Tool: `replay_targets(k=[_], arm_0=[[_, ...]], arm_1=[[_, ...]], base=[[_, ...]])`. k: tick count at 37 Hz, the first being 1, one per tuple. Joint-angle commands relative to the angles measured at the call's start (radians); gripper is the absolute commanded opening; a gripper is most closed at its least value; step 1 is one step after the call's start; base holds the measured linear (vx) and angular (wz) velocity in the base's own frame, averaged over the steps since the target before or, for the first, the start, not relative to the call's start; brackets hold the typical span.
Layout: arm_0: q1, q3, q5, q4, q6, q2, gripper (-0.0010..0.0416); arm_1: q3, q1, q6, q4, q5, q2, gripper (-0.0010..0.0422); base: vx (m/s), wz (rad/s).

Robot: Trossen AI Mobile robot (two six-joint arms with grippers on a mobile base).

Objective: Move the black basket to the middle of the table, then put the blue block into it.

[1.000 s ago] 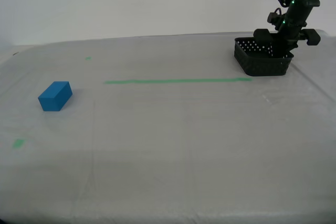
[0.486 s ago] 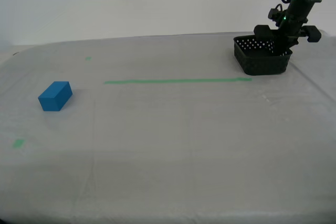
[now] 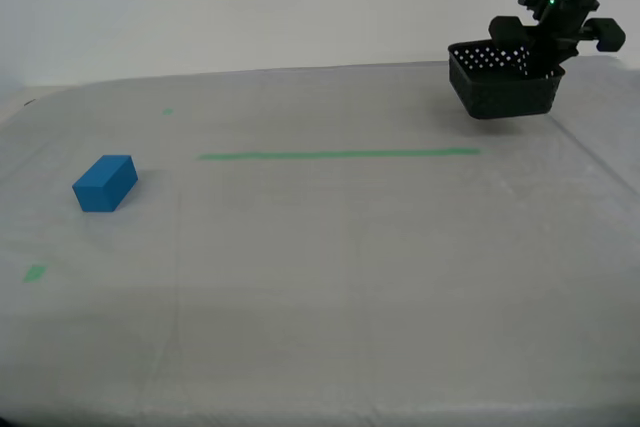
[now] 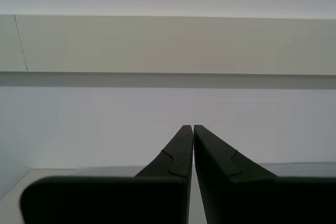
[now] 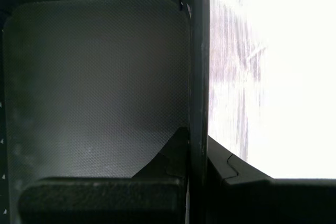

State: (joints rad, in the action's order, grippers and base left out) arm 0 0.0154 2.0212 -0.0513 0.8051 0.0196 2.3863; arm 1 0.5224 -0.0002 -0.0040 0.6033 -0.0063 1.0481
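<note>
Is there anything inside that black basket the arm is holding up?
No. The black basket shows only its bare textured floor, though my first gripper covers a strip along the wall it clamps. The blue block lies on the table.

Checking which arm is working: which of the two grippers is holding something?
My first gripper: its jaws pinch the wall of the black basket, lifted off the table. My second gripper is shut on nothing, facing a wall.

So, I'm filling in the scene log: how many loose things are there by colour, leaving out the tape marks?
Black: 1, the basket, held off the table by my first hand.
Blue: 1, the block, lying on the table.
Total: 2.
</note>
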Motion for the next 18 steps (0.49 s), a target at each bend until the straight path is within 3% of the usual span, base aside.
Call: replay_targets(k=[1, 8, 18], arm_0=[[-0.011, 0.0, -0.001, 0.016, 0.011, -0.018, -0.0001], [-0.046, -0.002, 0.023, 0.05, 0.019, -0.063, -0.0001], [-0.112, -0.026, 0.035, 0.068, 0.095, -0.14, -0.0001]], arm_1=[[0.001, 0.0, 0.001, 0.004, -0.001, 0.0, 0.0], [0.001, 0.0, 0.001, 0.005, -0.001, 0.0, 0.0], [0.001, 0.0, 0.001, 0.004, -0.001, 0.0, 0.0]], base=[[0.0, 0.0], [0.0, 0.0], [0.0, 0.0]])
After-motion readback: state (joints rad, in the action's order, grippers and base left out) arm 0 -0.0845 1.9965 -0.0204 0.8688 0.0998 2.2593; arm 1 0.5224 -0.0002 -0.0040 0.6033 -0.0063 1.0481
